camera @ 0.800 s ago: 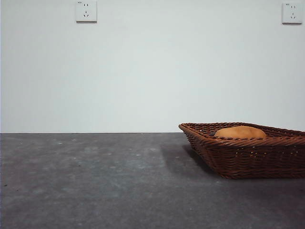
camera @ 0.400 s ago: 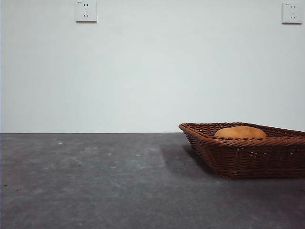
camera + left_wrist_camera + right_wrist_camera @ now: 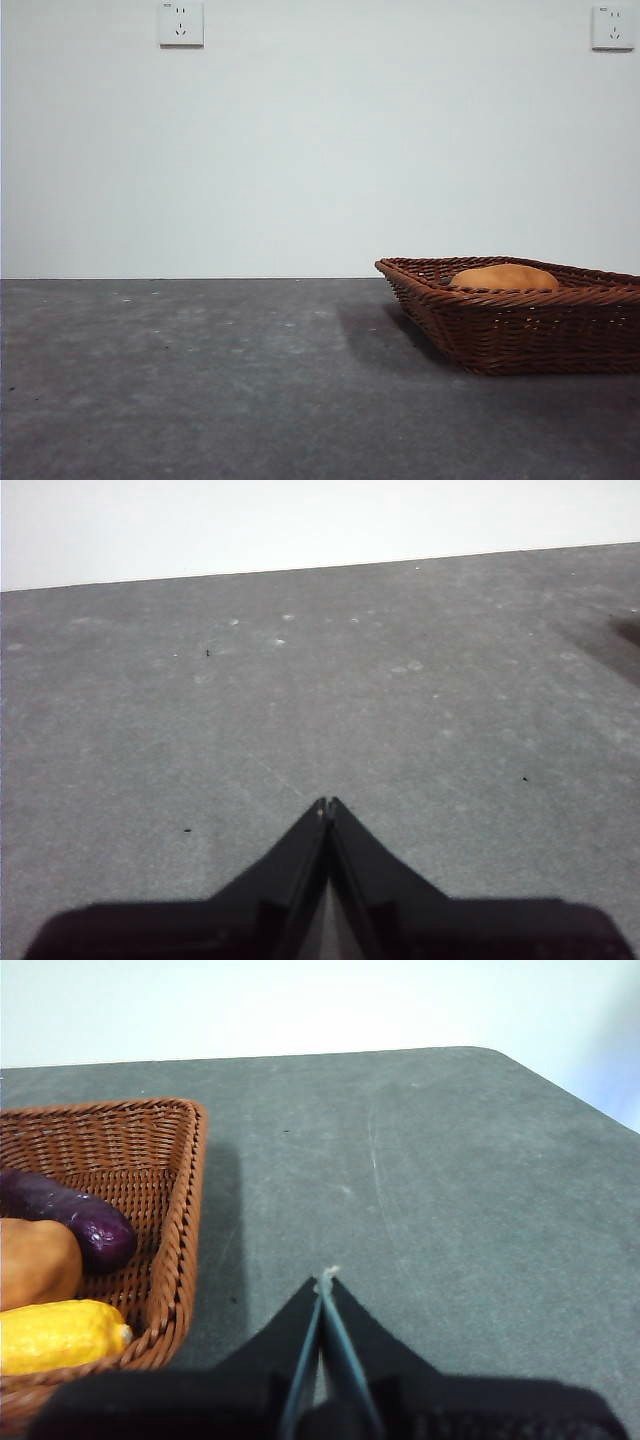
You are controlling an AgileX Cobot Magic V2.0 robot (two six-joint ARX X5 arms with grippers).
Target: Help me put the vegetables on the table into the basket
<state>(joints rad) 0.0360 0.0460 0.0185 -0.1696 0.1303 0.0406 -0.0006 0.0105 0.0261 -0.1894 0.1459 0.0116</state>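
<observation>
A: Vegetables first, where are they?

B: All three in the basket (image 3: 150,1220). Right wrist view shows the eggplant (image 3: 70,1222) lying on the woven floor, the potato (image 3: 35,1262) just beside it and touching, the corn cob (image 3: 60,1335) next to the potato near the basket's rim. Eggplant stem is not visible.

A: Front view agree?

B: Partly. Basket (image 3: 520,325) sits at the right side of the table (image 3: 200,380), cut off by the picture's edge. Only the potato (image 3: 503,277) tops the braided rim there, plus a small dark bit next to it, too small to name. Corn is hidden behind the wall.

A: Grippers?

B: Right gripper (image 3: 326,1278) has jaws pressed together, tips meeting, nothing between them. It hangs over bare table beside the basket, apart from it. Left gripper (image 3: 326,804) is the same, jaws closed to a point, empty, over bare table (image 3: 300,680). A dark patch shows at one edge of that view, cannot tell what it is.

A: Arms in the front view?

B: Neither shows. Just the white wall with two outlets (image 3: 181,23) up high.
</observation>
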